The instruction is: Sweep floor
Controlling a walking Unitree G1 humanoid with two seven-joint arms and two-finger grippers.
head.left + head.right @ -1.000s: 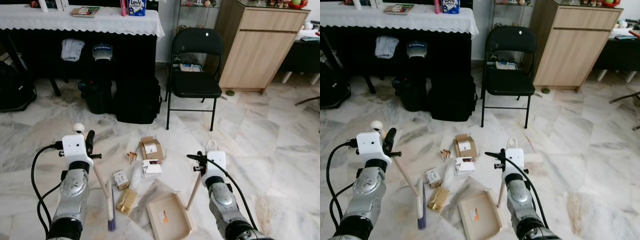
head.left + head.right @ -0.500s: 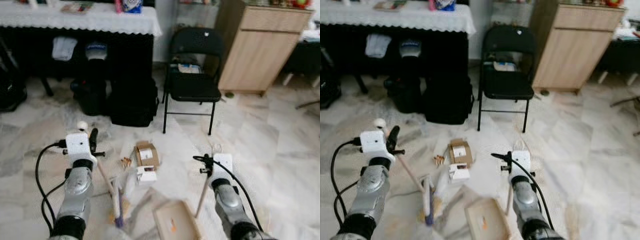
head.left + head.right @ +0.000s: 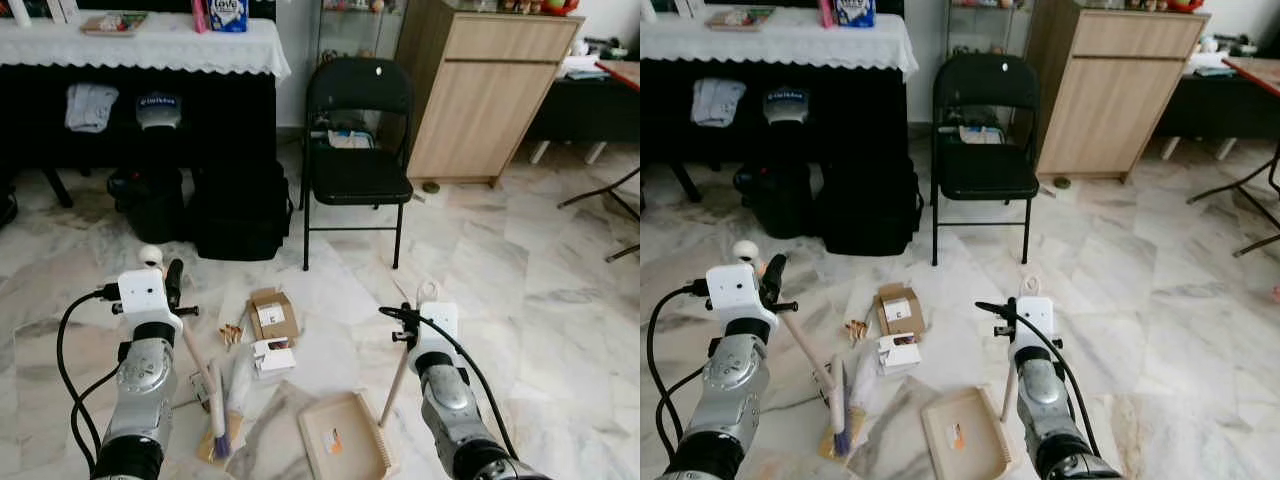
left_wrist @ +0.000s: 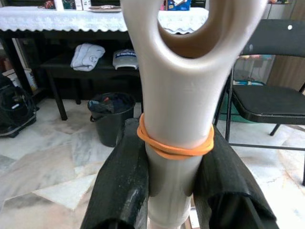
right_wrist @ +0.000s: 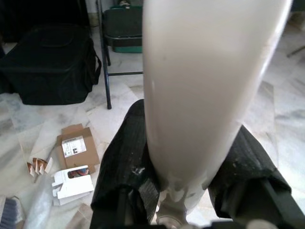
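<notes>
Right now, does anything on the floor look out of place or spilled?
Yes: litter lies scattered on the marble floor before the black chair: a brown cardboard box, a white carton and small scraps. The broom and dustpan are held in my grippers beside it.

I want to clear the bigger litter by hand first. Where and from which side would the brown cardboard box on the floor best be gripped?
Judging by its pose, the brown cardboard box lies flat with its flaps open upward, so an end effector would probably do best coming from above, pinching one raised flap edge. The side toward the chair looks freest; the white carton crowds its near side.
</notes>
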